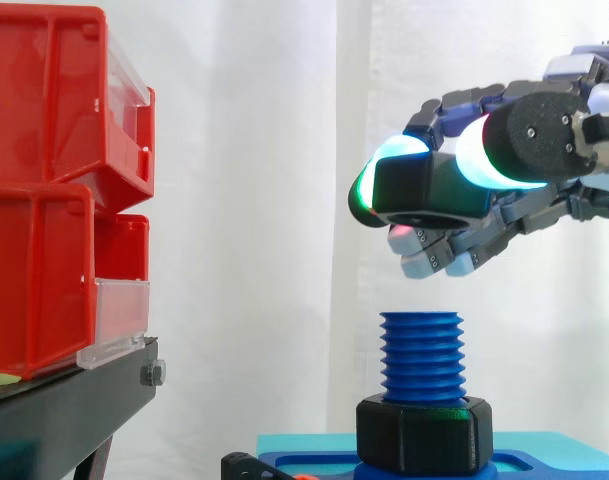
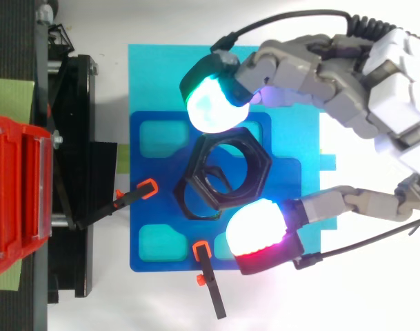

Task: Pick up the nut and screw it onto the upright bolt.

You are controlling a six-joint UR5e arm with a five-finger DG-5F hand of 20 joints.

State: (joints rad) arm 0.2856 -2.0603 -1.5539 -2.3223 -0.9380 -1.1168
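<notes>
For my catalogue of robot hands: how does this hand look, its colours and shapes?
The hand is built of blocky grey and white segments. Its fingertips are thick rounded pads in black housings; they glow green-cyan, white and reddish pink.

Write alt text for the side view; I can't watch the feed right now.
The hand pinches a black plastic hexagonal nut between glowing fingertips, held apart above the upright blue threaded bolt. A second black hexagonal nut sits at the bolt's base; stacked red plastic bins stand at left.
</notes>
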